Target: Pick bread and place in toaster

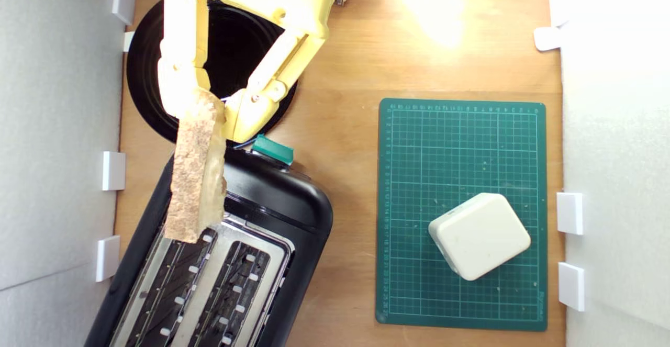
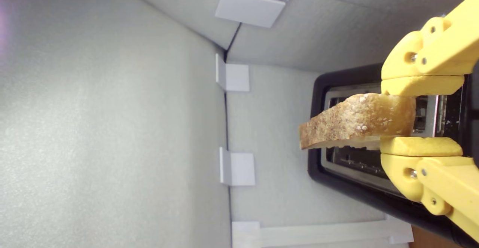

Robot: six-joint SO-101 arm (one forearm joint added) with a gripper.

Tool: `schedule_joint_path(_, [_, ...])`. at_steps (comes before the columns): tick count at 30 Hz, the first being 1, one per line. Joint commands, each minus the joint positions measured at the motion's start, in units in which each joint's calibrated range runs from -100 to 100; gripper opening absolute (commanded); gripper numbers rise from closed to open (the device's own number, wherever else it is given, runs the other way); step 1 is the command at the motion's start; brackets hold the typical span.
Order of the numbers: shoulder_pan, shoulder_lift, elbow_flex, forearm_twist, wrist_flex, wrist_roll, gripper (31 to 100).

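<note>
The bread (image 1: 196,174), a tan-crusted wedge, hangs edge-up above the black toaster (image 1: 282,205), its free end over the slot nearer the exterior view's left. My yellow gripper (image 1: 212,103) is shut on the bread's upper end, above the round black plate (image 1: 235,38). In the wrist view the bread (image 2: 355,122) is pinched between both yellow fingers (image 2: 421,146) of the gripper (image 2: 406,113), with the toaster's silver top (image 2: 348,158) behind it. The green lever knob (image 1: 272,149) sits just beside the gripper.
A green cutting mat (image 1: 460,213) lies at the exterior view's right, carrying a rounded white block (image 1: 479,235). White foam walls (image 1: 52,153) with white brackets (image 1: 113,170) close in both sides. A bright glare marks the wooden table (image 1: 429,7) at the top.
</note>
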Motion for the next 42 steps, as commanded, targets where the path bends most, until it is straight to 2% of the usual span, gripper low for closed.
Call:
schedule_joint_path(1, [-0.2, 1.3, -3.3, 4.2, 0.2, -3.3, 55.6])
schedule_joint_path(6, [-0.3, 2.8, -3.3, 5.6, 0.1, -4.2, 55.6])
schedule_joint_path(15, [-0.5, 5.8, -3.5, 5.6, -0.5, -7.1, 55.6])
schedule_joint_path(26, [-0.5, 8.0, -6.2, 5.0, -0.5, -7.6, 55.6])
schedule_joint_path(31, [-0.2, 8.5, -6.2, 5.6, -4.5, -9.0, 55.6])
schedule_joint_path(42, [0.4, 10.6, -6.0, 5.7, -5.0, -7.8, 55.6])
